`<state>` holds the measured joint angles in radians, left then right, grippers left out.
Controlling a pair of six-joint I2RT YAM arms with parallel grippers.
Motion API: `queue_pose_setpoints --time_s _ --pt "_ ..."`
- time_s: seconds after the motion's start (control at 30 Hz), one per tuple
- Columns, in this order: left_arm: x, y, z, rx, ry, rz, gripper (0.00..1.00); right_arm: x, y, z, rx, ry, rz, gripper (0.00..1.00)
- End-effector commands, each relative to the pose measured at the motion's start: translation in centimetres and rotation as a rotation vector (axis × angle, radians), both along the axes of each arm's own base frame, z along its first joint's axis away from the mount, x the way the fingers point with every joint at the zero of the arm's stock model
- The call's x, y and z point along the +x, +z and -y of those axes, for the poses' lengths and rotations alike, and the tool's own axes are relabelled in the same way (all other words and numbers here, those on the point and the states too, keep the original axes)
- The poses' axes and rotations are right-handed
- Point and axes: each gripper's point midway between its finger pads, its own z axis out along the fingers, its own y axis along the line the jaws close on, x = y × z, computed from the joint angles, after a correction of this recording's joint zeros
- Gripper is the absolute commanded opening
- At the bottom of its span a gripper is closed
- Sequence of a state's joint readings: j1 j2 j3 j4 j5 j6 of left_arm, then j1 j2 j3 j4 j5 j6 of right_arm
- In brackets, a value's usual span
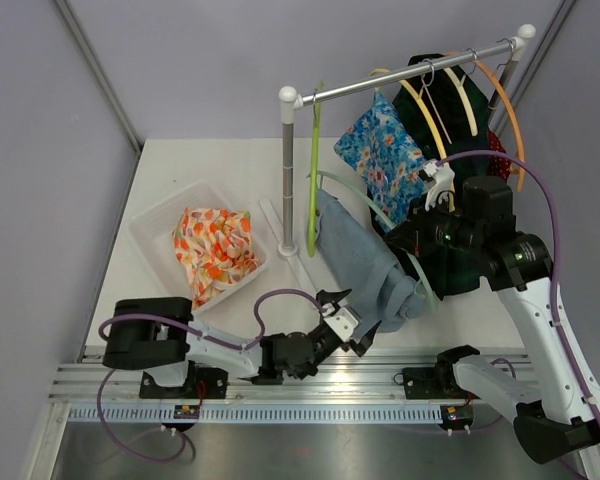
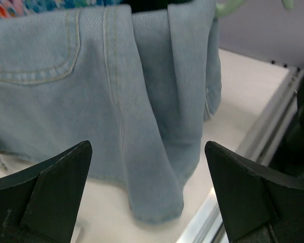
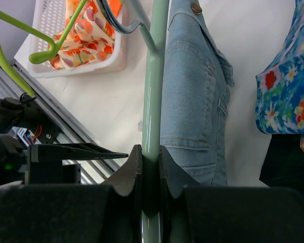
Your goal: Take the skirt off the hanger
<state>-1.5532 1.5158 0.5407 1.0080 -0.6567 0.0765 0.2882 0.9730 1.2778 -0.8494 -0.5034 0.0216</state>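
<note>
A light blue denim skirt [image 1: 365, 265] hangs over a pale green hanger [image 1: 355, 195], its hem hanging clear of the table. My right gripper [image 1: 420, 240] is shut on the hanger's bar [image 3: 153, 91] and holds it off the rail, with the skirt [image 3: 192, 101] draped beside the bar. My left gripper [image 1: 352, 330] is open and empty, low at the table's front, just short of the skirt's hem [image 2: 157, 202]; both its fingers [image 2: 50, 192] stand wide apart on either side of the hanging fold.
A white basket [image 1: 160, 225] with an orange floral garment [image 1: 215, 250] stands at the left. A rack [image 1: 400, 80] at the back holds a blue floral garment [image 1: 385, 150], a dark garment and several hangers. A lime hanger [image 1: 313, 170] hangs by the rack's post [image 1: 288, 170].
</note>
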Motion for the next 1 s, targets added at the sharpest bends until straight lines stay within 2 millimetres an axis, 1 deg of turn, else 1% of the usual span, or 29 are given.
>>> queue_pose_setpoints --time_s 0.0,0.03,0.07,0.13,0.17,0.2,0.23,0.33,0.37,0.4,0.43,0.5,0.53,0.57,0.63,0.67,0.7,0.73,0.77,0.83,0.87,0.9,0.93,0.97 --pt "1.9 7.2 0.1 -0.356 0.164 0.023 0.94 -0.1 4.5 -1.1 0.111 0.052 0.162 0.0" --pt "2.0 7.1 0.4 -0.357 0.169 0.033 0.92 0.0 4.5 -1.0 0.111 0.049 0.162 0.0" --pt "2.1 6.4 0.8 -0.345 0.18 0.045 0.9 -0.2 4.5 -1.0 0.113 0.052 0.165 0.0" --pt "2.3 6.2 1.4 -0.338 0.192 0.049 0.84 -0.2 4.6 -1.0 0.115 0.051 0.165 0.0" --pt "2.5 5.4 1.5 -0.321 0.209 0.045 0.81 -0.2 4.7 -1.0 0.116 0.053 0.168 0.0" --pt "2.6 5.2 1.6 -0.318 0.219 0.042 0.78 -0.2 4.7 -1.0 0.118 0.052 0.169 0.0" --pt "2.9 4.9 1.6 -0.311 0.232 0.042 0.68 -0.2 4.7 -1.0 0.117 0.054 0.168 0.0" --pt "3.8 4.1 1.3 -0.298 0.272 0.035 0.59 -0.3 4.7 -1.0 0.121 0.059 0.166 0.0" --pt "3.9 3.8 1.3 -0.289 0.273 0.035 0.53 -0.4 4.7 -1.1 0.124 0.066 0.166 0.0" --pt "4.1 3.6 1.4 -0.278 0.274 0.038 0.49 -0.4 4.7 -1.1 0.126 0.067 0.166 0.0" --pt "4.4 3.7 1.5 -0.279 0.28 0.034 0.48 -0.4 4.8 -1.1 0.128 0.068 0.165 0.0" --pt "4.5 3.2 2.3 -0.251 0.251 0.03 0.44 -0.5 4.8 -1.2 0.132 0.073 0.163 0.0" --pt "4.9 3.2 2.4 -0.266 0.246 0.009 0.42 -0.4 4.8 -1.1 0.132 0.068 0.165 0.0" --pt "4.9 3.0 3.0 -0.25 0.221 0.003 0.4 -0.4 4.8 -1.1 0.131 0.069 0.166 0.0" --pt "5.1 3.0 3.3 -0.259 0.204 -0.01 0.34 -0.3 4.8 -1.0 0.131 0.062 0.165 0.0" --pt "5.0 3.1 3.4 -0.26 0.192 -0.01 0.29 -0.2 4.7 -0.9 0.129 0.057 0.166 0.0" --pt "5.1 3.0 3.4 -0.257 0.192 -0.008 0.1 -0.1 4.6 -0.8 0.125 0.053 0.165 0.0" --pt "5.1 3.6 3.3 -0.267 0.192 -0.006 0.0 0.0 4.6 -0.7 0.121 0.047 0.168 0.0" --pt "5.0 3.5 2.9 -0.261 0.189 -0.006 0.0 0.2 4.4 -0.5 0.109 0.037 0.174 0.0" --pt "4.7 4.1 2.4 -0.27 0.176 -0.002 0.0 0.7 4.2 0.0 0.085 0.008 0.185 0.0" --pt "4.3 5.9 1.9 -0.304 0.151 0.002 0.0 1.0 4.0 0.2 0.072 -0.006 0.187 0.0" --pt "3.6 6.0 1.6 -0.3 0.128 0.0 0.0 1.4 3.6 0.6 0.048 -0.023 0.195 0.0" --pt "3.1 7.1 1.2 -0.315 0.105 0.001 0.0 2.2 3.1 1.3 0.021 -0.075 0.193 0.0" --pt "2.0 9.1 0.9 -0.333 0.042 0.012 0.0 2.7 2.7 1.9 -0.029 -0.084 0.224 0.0"
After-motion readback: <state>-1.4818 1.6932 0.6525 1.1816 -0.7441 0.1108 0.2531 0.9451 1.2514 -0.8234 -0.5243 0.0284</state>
